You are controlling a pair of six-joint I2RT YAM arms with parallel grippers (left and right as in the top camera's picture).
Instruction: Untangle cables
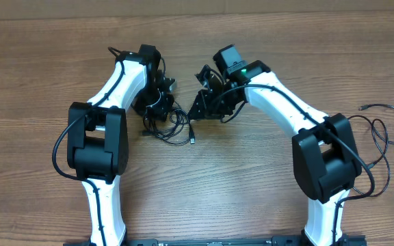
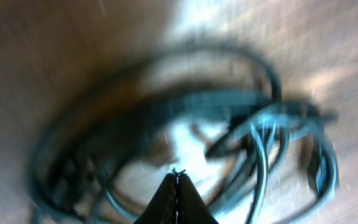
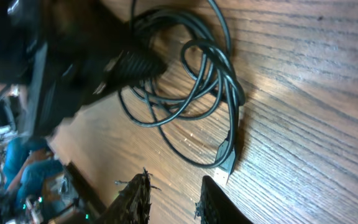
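The cables (image 1: 168, 121) lie in one knotted heap of thin black loops on the wooden table (image 1: 252, 205), between the two arms' wrists. The left gripper (image 1: 157, 101) sits at the heap's left edge, over its strands, and in the left wrist view the left gripper (image 2: 177, 175) has its fingers pressed together into a single seam, pointing at the coils (image 2: 241, 124) just ahead of them; that view is badly blurred, so whether a strand is nipped at the very tip cannot be told. The right gripper (image 1: 201, 108) hangs just to the right of the heap, apart from it. In the right wrist view its fingertips (image 3: 135, 186) stand a narrow gap apart with only bare wood between them, and the right gripper (image 3: 171, 190) holds nothing. A flat silver-ended plug (image 3: 225, 163) trails out of the heap on the side nearest those fingers, lying flat on the table; from overhead the same plug (image 1: 192, 139) pokes from the heap's lower right. Well to the right of the heap, beside the right arm's shoulder, a lone cord (image 1: 390, 126) curves loosely over the wood.
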